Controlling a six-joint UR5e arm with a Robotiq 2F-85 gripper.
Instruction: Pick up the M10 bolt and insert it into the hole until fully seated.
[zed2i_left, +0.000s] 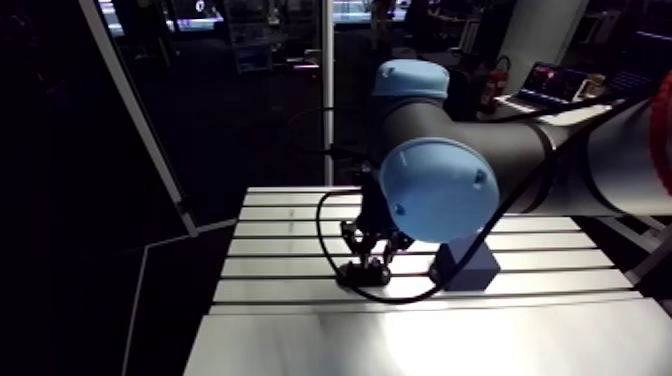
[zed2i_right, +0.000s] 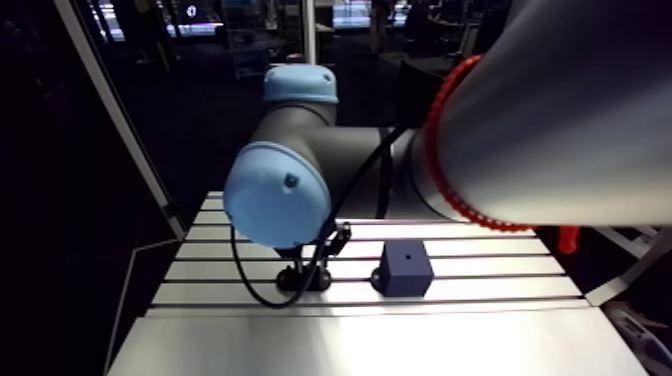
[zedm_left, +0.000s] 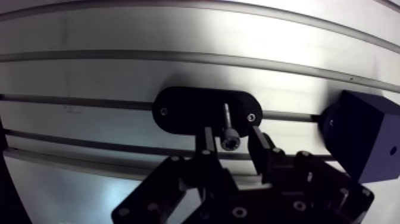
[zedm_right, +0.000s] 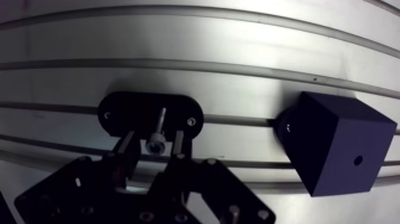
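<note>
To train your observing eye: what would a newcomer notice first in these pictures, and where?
In the arm view a big light-blue joint cap fills the middle, over the slotted table. In the wrist view a bolt stands in a black oval holder between the fingers of the open gripper, and a dark block with a small hole sits beside the holder.

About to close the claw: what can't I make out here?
Bolt: arm view, hidden by the claw.
Bolt's lower end: wrist view, sunk in the black holder.
Hole in the block: wrist view, depth too dark.
</note>
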